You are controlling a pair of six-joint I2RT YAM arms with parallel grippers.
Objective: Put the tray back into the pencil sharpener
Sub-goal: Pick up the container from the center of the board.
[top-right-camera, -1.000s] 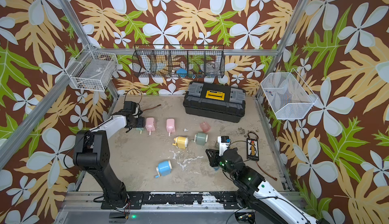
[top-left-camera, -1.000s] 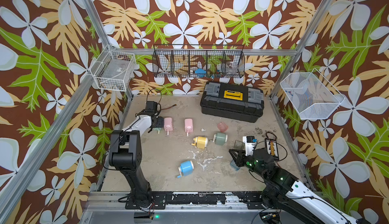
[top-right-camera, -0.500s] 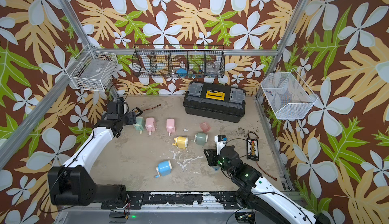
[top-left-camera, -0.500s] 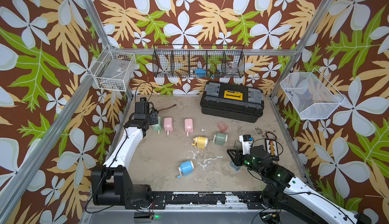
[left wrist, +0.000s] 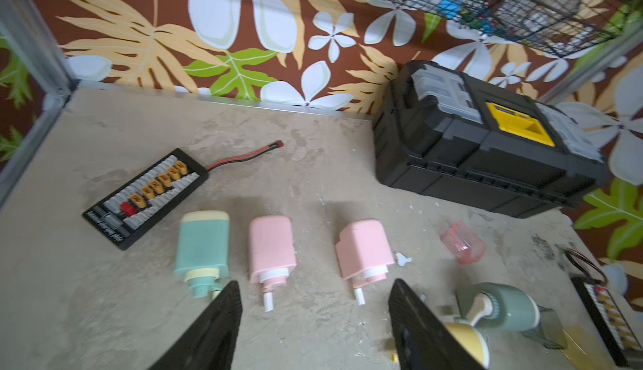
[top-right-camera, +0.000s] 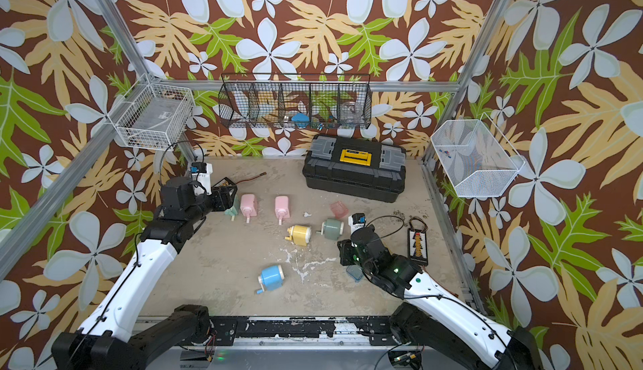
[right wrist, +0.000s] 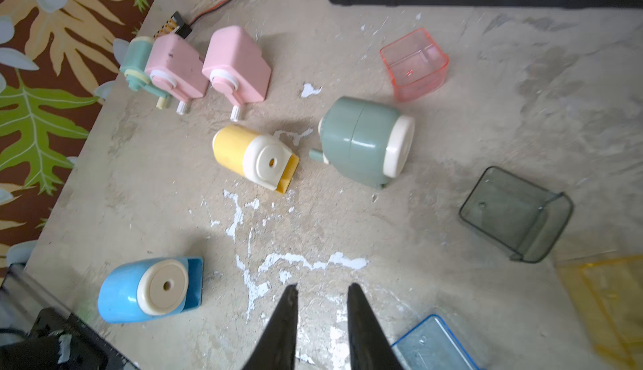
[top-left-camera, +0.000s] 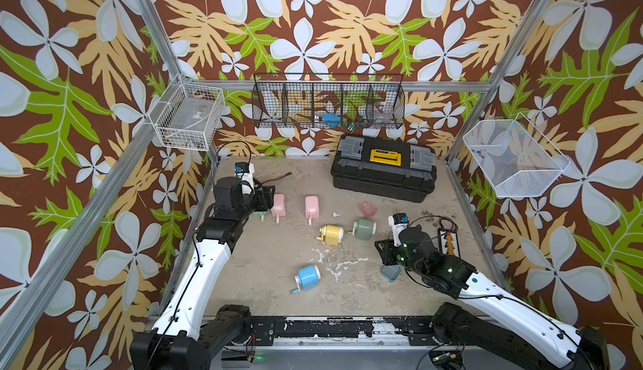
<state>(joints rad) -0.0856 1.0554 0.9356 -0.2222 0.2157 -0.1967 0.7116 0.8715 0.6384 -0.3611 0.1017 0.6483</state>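
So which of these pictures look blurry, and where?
Both top views are sharp and evenly lit; the left wrist view is soft in places, worst at the grey-green sharpener; the right wrist view is crisp mid-frame but blurs at the yellow tray.

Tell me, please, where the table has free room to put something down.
Widest bare patch: front left, bordered by the blue sharpener, the yellow sharpener and the pink sharpeners. Another lies between the pink sharpeners and the black toolbox. Crowded: right side, around the green sharpener and the loose trays.
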